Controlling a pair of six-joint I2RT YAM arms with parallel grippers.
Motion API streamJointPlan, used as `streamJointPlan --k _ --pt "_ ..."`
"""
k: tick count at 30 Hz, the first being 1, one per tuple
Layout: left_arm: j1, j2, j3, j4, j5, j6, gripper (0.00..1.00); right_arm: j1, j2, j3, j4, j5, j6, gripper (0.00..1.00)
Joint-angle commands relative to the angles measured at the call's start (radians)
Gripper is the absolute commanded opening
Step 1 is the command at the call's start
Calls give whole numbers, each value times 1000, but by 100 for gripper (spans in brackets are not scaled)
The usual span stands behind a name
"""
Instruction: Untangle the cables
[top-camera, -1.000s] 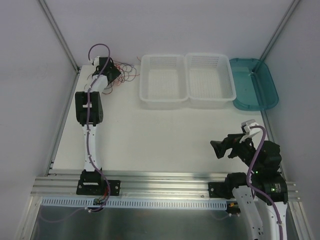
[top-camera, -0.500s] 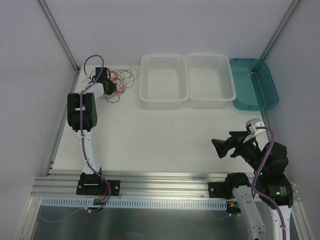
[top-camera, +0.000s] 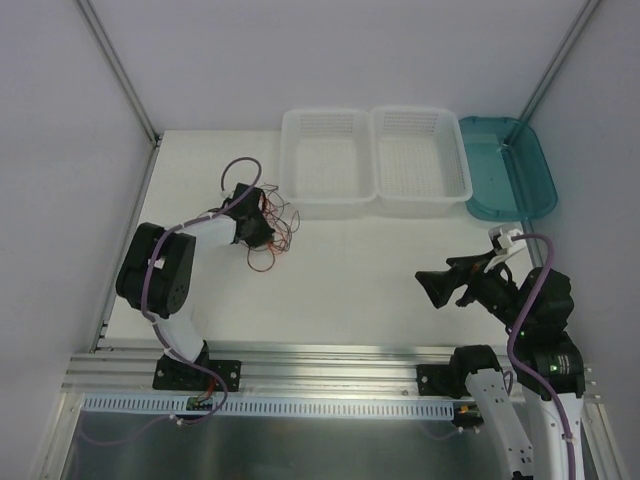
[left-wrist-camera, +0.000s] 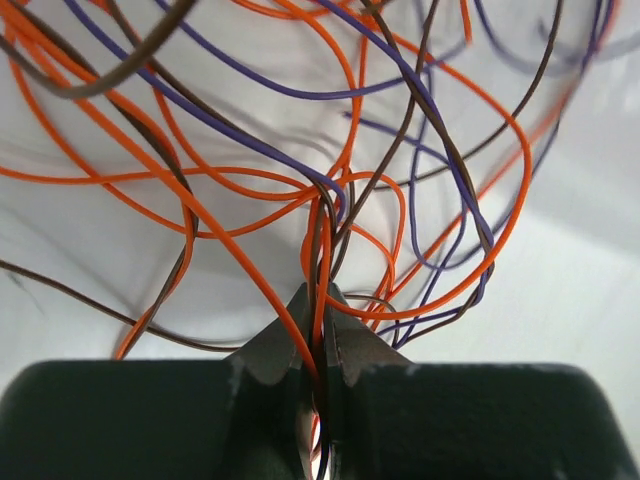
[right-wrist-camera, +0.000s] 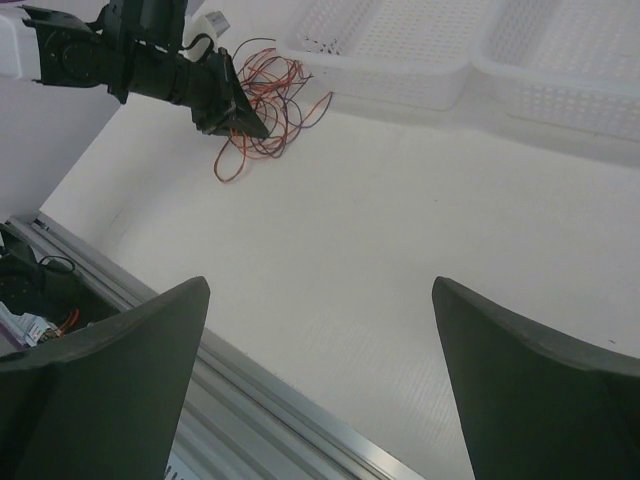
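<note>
The table (top-camera: 350, 285) carries two baskets (top-camera: 330, 205) at its far edge. The right gripper (right-wrist-camera: 320, 340) hangs front right, its fingers spread wide and empty. Near the left basket, the left gripper (left-wrist-camera: 318, 300) is clamped on strands of the cables (right-wrist-camera: 270, 105); the tangle seems partly lifted.

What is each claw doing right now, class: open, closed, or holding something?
Left claw: closed, pinching several strands of the cables.
Right claw: open, holding nothing.
</note>
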Motion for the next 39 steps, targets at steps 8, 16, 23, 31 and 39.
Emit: streamJointPlan --k 8,16,23,31,39 --pt "-289 -209 -328 -74 -14 20 0 4 23 12 22 -66 84 100" --pt "-543 -274 -353 -75 -7 71 0 4 31 -39 20 -82 91 100" --pt "-614 -202 -187 -77 42 279 0 7 45 -79 55 -93 99 100" --pt "-617 -165 -89 -83 21 517 1 32 78 -123 100 -80 116 100" --pt "-617 -197 -142 -86 -33 428 44 128 97 -145 170 -19 141 99"
